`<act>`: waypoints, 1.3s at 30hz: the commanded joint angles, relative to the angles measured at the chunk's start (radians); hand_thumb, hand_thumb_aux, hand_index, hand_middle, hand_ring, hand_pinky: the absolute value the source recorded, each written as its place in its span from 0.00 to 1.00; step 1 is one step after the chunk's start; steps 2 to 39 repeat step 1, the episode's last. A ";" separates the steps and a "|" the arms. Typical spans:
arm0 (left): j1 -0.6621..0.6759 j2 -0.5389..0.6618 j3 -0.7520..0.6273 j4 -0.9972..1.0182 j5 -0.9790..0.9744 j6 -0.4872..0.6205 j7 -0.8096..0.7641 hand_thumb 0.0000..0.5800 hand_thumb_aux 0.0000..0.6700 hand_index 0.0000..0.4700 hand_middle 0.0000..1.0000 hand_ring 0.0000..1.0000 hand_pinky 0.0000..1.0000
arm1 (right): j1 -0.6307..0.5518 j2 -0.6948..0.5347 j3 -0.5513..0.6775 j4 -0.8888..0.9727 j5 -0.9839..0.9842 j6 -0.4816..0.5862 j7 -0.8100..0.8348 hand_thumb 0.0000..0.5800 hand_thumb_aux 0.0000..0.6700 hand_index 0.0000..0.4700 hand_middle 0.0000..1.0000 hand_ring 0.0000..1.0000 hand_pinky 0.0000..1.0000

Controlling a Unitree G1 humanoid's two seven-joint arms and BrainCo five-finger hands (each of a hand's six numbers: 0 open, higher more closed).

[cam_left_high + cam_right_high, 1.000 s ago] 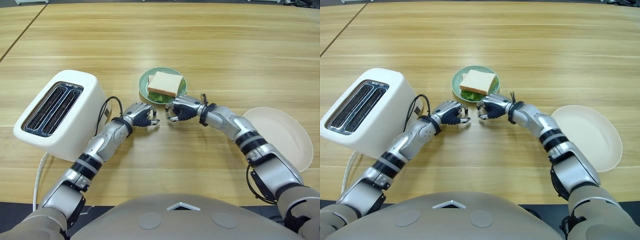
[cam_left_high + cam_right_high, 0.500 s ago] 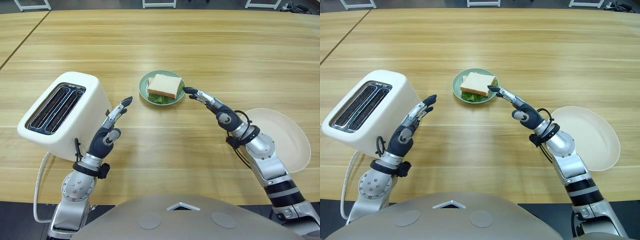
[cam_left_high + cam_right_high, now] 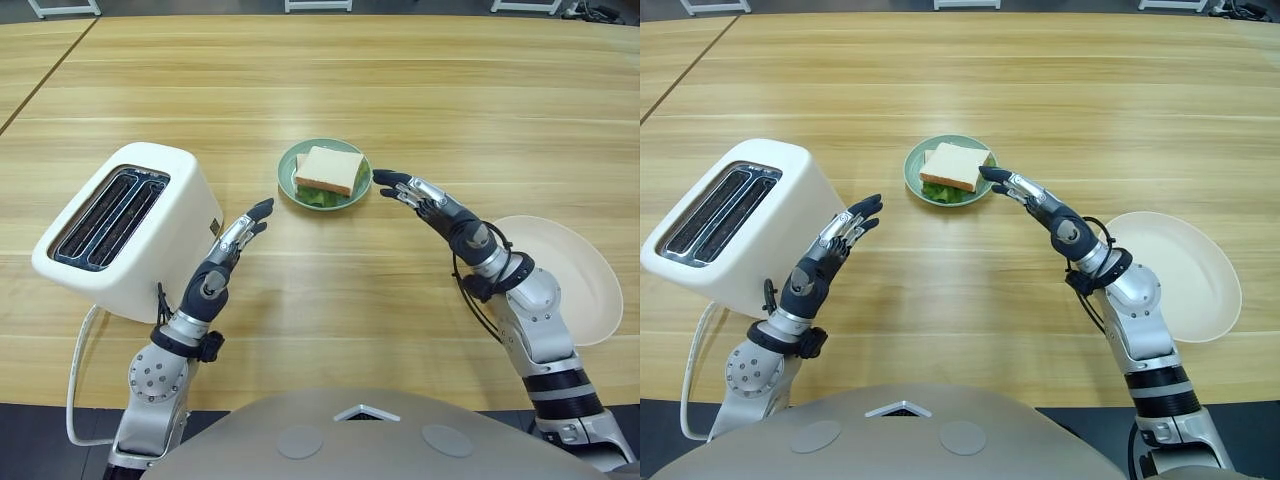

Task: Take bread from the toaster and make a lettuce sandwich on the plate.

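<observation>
Plainly, neither hand holds anything. On the right hand [image 3: 440,208] the fingers [image 3: 402,186] are stretched out straight and slightly apart. Their tips appear just beside the right rim of the green plate [image 3: 287,172]; they are well above it and touch neither the rim nor the bread. Behind the palm, the wrist and forearm run back toward the near right, passing the left edge of a white plate [image 3: 575,270] that lies on the right of the table [image 3: 400,80].

The left hand [image 3: 228,255] also has its fingers extended and a little spread, pointing up and away toward the middle of the table. It is raised just beside the right wall of the toaster [image 3: 150,250], partly overlapping it in view. Its forearm drops back to the near left.

The sandwich [image 3: 956,172] sits on the green plate, beyond and between the two hands. A square slice of bread [image 3: 330,168] lies on top, and lettuce [image 3: 320,198] peeks out along its near edge. The toaster stands well to the left of that plate with its two dark slots facing up. A pale cord [image 3: 80,370] trails from its near side toward the table's edge.
</observation>
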 commanded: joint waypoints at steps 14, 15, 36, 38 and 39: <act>0.000 -0.002 0.001 0.004 -0.022 -0.011 -0.020 0.00 0.00 0.00 0.00 0.00 0.00 | 0.038 0.008 -0.034 -0.035 0.027 0.015 0.033 0.00 0.00 0.00 0.00 0.00 0.00; 0.000 -0.002 0.001 0.004 -0.022 -0.011 -0.020 0.00 0.00 0.00 0.00 0.00 0.00 | 0.038 0.008 -0.034 -0.035 0.027 0.015 0.033 0.00 0.00 0.00 0.00 0.00 0.00; 0.000 -0.002 0.001 0.004 -0.022 -0.011 -0.020 0.00 0.00 0.00 0.00 0.00 0.00 | 0.038 0.008 -0.034 -0.035 0.027 0.015 0.033 0.00 0.00 0.00 0.00 0.00 0.00; 0.000 -0.002 0.001 0.004 -0.022 -0.011 -0.020 0.00 0.00 0.00 0.00 0.00 0.00 | 0.038 0.008 -0.034 -0.035 0.027 0.015 0.033 0.00 0.00 0.00 0.00 0.00 0.00; 0.000 -0.002 0.001 0.004 -0.022 -0.011 -0.020 0.00 0.00 0.00 0.00 0.00 0.00 | 0.038 0.008 -0.034 -0.035 0.027 0.015 0.033 0.00 0.00 0.00 0.00 0.00 0.00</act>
